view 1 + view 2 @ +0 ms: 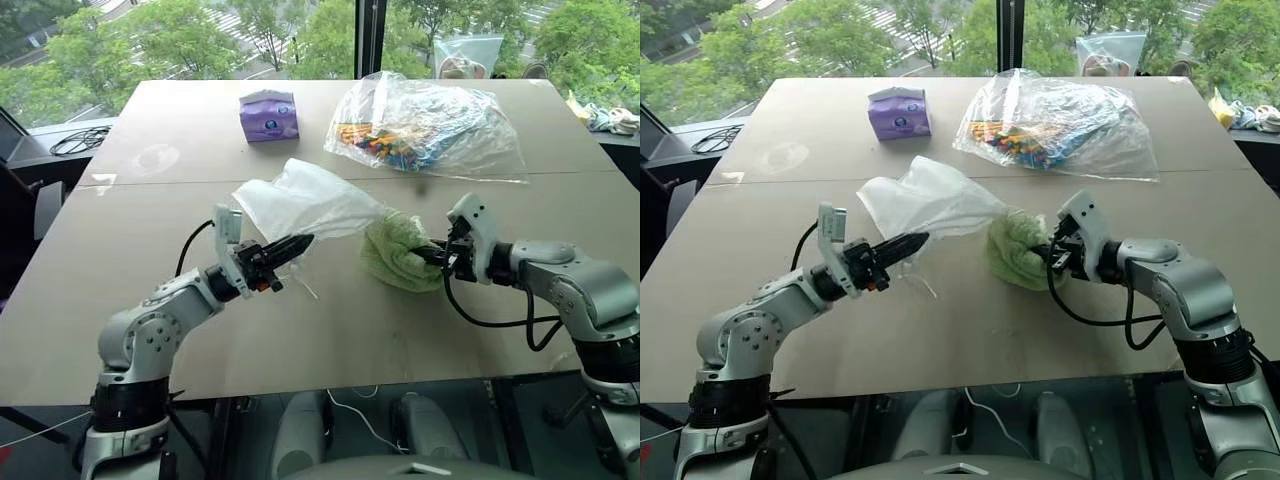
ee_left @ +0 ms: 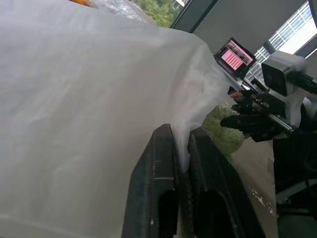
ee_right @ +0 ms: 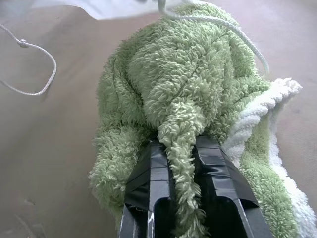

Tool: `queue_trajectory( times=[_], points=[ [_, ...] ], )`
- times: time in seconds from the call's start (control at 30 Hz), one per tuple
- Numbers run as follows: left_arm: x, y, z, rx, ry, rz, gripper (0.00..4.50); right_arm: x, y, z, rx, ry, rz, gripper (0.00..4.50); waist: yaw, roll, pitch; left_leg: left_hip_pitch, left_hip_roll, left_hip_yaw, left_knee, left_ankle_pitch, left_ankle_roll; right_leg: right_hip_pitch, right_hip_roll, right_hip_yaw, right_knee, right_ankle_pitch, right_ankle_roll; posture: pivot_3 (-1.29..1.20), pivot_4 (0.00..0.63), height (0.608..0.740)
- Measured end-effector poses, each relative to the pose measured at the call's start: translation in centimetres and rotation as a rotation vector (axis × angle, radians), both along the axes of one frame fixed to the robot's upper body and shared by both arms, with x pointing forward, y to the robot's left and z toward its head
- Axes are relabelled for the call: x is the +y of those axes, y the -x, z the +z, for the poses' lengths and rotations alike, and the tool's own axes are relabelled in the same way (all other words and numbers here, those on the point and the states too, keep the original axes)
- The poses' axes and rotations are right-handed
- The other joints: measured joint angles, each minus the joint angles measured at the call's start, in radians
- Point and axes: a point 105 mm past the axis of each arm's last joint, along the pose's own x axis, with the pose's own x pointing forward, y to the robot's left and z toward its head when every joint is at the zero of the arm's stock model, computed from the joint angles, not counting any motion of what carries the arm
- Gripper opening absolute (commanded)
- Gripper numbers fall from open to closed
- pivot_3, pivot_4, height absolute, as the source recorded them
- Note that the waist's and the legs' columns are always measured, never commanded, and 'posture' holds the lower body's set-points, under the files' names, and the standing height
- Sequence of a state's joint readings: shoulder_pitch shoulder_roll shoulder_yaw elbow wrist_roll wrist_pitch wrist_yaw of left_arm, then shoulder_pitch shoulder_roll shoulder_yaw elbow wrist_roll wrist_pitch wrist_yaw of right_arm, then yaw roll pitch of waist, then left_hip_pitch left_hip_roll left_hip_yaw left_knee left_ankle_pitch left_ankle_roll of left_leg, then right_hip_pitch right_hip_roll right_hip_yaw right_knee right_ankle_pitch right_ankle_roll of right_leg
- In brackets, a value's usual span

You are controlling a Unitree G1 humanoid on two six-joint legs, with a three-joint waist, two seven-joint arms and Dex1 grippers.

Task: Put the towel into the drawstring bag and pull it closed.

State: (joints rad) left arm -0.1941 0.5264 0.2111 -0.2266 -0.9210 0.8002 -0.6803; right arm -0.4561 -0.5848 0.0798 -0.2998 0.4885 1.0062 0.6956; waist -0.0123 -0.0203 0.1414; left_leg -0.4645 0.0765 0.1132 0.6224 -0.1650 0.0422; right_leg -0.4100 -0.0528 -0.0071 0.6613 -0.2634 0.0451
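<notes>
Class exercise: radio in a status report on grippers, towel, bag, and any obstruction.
Left gripper pinching drawstring bag. Right gripper shut on green towel. Towel outside the bag, at its edge. Nothing between them.

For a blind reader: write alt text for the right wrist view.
The right gripper pinches a fold of the fluffy green towel, bunched on the tan table. A thin white cord lies across the towel's top.
</notes>
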Motion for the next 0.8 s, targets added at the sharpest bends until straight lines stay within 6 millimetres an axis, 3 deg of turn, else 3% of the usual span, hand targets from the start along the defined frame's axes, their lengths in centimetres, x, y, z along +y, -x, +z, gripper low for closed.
queue_trajectory(
  times=[0.1,0.4,0.8],
  points=[
    [-0.3,0.0,-0.5,-0.007,-0.033,0.006,2.71,0.0,0.0,0.0,-0.001,0.0,0.0,0.0,0.002,0.0,0.0,0.0,0.0,0.0,0.0,0.0,0.0,0.0,0.0,0.0,0.0,-0.001,-0.001,0.0,0.15,0.74],
    [-0.9,-0.2,-2.0,-0.136,-0.222,0.034,2.71,-0.2,0.1,-0.2,0.005,0.004,-0.004,0.0,0.001,0.0,0.0,0.0,0.001,0.0,0.0,0.0,0.0,0.0,-0.002,0.001,0.0,-0.002,-0.004,0.0,0.15,0.74],
    [-3.2,-0.4,-0.8,-0.595,-0.517,0.103,2.71,-0.3,0.1,-0.3,0.005,0.006,-0.008,0.0,0.002,0.0,0.0,0.0,0.003,0.001,0.0,0.0,0.0,0.0,-0.003,0.002,0.0,-0.002,-0.004,0.0,0.15,0.74]
  ],
)
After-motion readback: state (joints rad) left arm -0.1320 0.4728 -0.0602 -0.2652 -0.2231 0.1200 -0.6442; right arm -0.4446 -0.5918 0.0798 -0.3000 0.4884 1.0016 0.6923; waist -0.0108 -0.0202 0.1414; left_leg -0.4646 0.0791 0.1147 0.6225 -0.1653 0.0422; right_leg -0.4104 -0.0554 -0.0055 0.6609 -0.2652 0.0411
